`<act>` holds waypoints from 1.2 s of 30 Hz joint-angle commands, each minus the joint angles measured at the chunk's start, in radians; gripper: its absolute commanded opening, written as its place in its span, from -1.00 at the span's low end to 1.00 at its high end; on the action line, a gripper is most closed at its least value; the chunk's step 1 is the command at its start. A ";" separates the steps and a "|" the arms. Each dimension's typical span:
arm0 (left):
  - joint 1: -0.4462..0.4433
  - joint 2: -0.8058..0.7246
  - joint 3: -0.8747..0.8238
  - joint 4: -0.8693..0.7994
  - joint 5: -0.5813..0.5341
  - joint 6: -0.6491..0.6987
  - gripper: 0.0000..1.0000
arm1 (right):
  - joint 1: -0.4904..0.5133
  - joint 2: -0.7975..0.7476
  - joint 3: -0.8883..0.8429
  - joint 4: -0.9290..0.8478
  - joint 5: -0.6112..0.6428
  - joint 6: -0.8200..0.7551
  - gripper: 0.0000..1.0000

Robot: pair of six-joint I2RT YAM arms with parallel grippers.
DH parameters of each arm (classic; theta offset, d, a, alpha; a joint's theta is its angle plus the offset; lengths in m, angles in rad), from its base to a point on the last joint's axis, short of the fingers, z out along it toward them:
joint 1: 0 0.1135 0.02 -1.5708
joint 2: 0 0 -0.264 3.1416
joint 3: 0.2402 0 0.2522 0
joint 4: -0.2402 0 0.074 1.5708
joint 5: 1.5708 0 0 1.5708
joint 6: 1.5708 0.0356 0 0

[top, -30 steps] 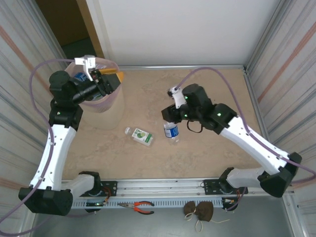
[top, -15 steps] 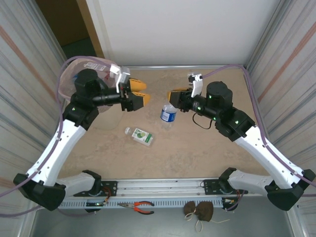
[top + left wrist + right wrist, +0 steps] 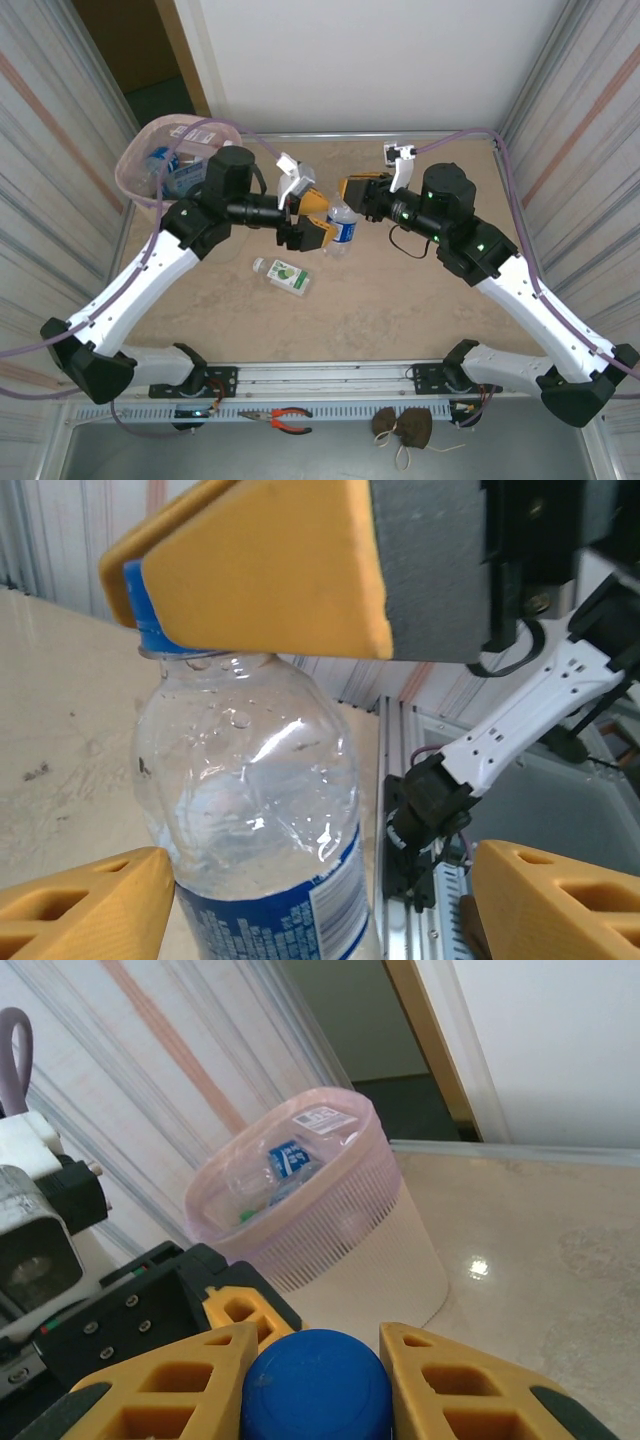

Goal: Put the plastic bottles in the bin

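The right gripper was clenched on the blue cap of a clear bottle with a blue label, holding it upright by the cap over the middle of the worktop. The left gripper was released, its yellow fingers spread to either side of that bottle's body. One finger sat just beside the plastic and the other stood apart from it. A second bottle, with a white cap and a green label, lay on its side on the worktop nearer the arms' bases. The bin, lined in pink, stood at the far left corner with other bottles inside it.
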 commanded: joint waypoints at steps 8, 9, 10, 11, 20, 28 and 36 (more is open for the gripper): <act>-0.058 0.055 0.071 -0.079 -0.175 0.071 0.53 | -0.006 0.007 0.049 0.066 -0.039 0.041 -0.62; -0.059 0.056 0.071 -0.077 -0.180 0.068 0.53 | -0.006 0.005 0.048 0.066 -0.039 0.042 -0.62; -0.058 0.057 0.069 -0.071 -0.186 0.064 0.53 | -0.007 0.005 0.049 0.066 -0.039 0.042 -0.62; -0.058 0.060 0.070 -0.067 -0.184 0.062 0.54 | -0.007 0.005 0.049 0.066 -0.039 0.043 -0.62; -0.058 0.067 0.077 -0.067 -0.170 0.069 0.24 | -0.007 0.007 0.047 0.063 -0.035 0.038 -0.60; -0.023 0.057 0.111 -0.116 -0.238 0.074 0.19 | -0.006 -0.016 0.049 0.015 0.030 0.009 0.15; 0.198 -0.020 0.110 -0.105 -0.324 -0.151 0.02 | -0.012 -0.064 0.046 -0.051 0.150 -0.058 0.62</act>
